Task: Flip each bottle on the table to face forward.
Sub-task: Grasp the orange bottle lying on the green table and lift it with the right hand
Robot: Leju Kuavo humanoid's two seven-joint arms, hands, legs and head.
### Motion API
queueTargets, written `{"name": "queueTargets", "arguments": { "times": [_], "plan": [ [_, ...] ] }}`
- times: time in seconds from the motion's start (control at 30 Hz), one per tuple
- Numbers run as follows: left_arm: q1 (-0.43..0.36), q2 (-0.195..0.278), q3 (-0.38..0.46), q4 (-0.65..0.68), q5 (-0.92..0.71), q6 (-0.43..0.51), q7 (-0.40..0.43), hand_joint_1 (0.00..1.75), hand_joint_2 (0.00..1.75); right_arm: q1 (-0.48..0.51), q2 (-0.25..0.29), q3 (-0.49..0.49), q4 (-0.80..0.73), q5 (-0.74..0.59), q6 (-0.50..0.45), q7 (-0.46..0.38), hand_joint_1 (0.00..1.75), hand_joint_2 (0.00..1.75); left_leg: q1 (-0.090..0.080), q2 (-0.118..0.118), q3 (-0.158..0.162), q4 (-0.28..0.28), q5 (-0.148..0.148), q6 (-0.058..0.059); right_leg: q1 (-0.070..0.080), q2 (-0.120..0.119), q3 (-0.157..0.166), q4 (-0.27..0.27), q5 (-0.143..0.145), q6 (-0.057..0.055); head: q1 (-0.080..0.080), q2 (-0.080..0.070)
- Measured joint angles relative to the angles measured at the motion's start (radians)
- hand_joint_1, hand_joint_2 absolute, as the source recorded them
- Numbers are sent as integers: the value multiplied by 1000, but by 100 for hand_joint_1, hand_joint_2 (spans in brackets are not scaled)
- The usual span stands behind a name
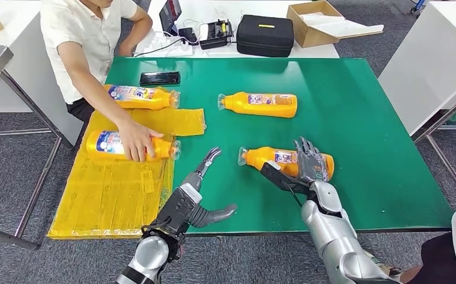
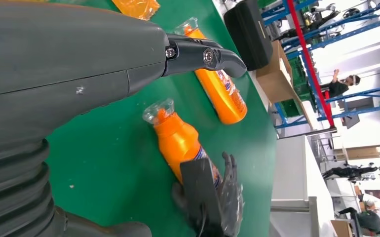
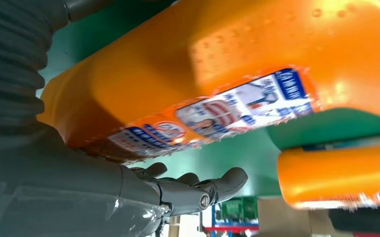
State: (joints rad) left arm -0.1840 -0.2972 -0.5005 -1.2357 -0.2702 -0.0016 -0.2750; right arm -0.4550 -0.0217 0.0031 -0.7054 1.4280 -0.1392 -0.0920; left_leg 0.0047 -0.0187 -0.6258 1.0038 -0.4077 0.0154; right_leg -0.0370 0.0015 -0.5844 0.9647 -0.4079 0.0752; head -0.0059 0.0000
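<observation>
Four orange bottles lie on their sides. On the green mat (image 1: 362, 118), the far bottle (image 1: 258, 105) (image 2: 222, 94) lies label up, neck to the left. My right hand (image 1: 304, 165) (image 2: 212, 197) is open around the near bottle (image 1: 273, 158) (image 2: 178, 140) (image 3: 188, 74) at its base end, thumb on the near side and fingers over the far side. My left hand (image 1: 199, 189) hovers open to the left of that bottle, fingers apart. Two more bottles (image 1: 143, 96) (image 1: 110, 144) lie at the left, and a person's hand (image 1: 135, 139) rests on the nearer one.
A yellow plastic sheet (image 1: 113, 189) covers the table's left part. A black phone (image 1: 160, 78) lies near the far edge. Beyond the mat are a black case (image 1: 265, 34), a cardboard box (image 1: 314, 23) and cables. The person sits at the far left corner.
</observation>
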Motion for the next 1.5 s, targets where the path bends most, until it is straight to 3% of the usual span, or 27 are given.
{"name": "queueTargets", "arguments": {
  "times": [0.13, 0.57, 0.8, 0.83, 0.93, 0.97, 1.5],
  "plan": [
    [0, 0, 0, 1, -9, -1, 12, 0, 175, -34, -3, 21, 19, 34, 49, 48, 0, 175, 0, 0, 1, 0, 0, 0, 0, 0, 1, 0, 1, 0, 0, 0],
    [0, 0, 1, 1, -11, -1, 17, 0, 175, -60, -8, 37, 44, 48, 64, 69, 0, 175, 0, 0, 1, 0, 0, 0, 0, 0, 1, 0, 1, 0, 0, 0],
    [1, 0, 2, 0, -3, -18, 38, 0, 175, -87, -7, 51, 48, 95, 171, 123, 0, 175, 0, -1, 3, 0, 1, 0, 0, 0, 3, 0, 1, -1, 0, 0],
    [1, 0, 2, 0, -2, -21, 40, 0, 175, -90, -7, 51, 48, 98, 191, 124, 34, 175, 0, -1, 4, 0, 0, 0, 0, 0, 4, 0, 1, -1, 0, 0],
    [2, 0, 6, 0, -1, -33, 45, 0, 175, -98, -12, 53, 49, 98, 249, 116, 164, 175, 0, -1, 5, 0, 0, 0, 0, 0, 5, 0, 1, -1, 0, 0],
    [3, 0, 8, 0, -1, -36, 46, 0, 175, -99, -15, 55, 50, 96, 264, 109, 174, 175, 0, -1, 6, 0, 0, 0, 0, 0, 5, 0, 1, -1, 0, 0],
    [11, 0, 27, 0, 2, -71, 39, 0, 175, -74, -146, 129, 52, -56, 376, -15, 175, 175, 0, -4, 13, 0, -1, 2, 0, -2, 13, -3, -1, 1, 0, 0]
  ]
}}
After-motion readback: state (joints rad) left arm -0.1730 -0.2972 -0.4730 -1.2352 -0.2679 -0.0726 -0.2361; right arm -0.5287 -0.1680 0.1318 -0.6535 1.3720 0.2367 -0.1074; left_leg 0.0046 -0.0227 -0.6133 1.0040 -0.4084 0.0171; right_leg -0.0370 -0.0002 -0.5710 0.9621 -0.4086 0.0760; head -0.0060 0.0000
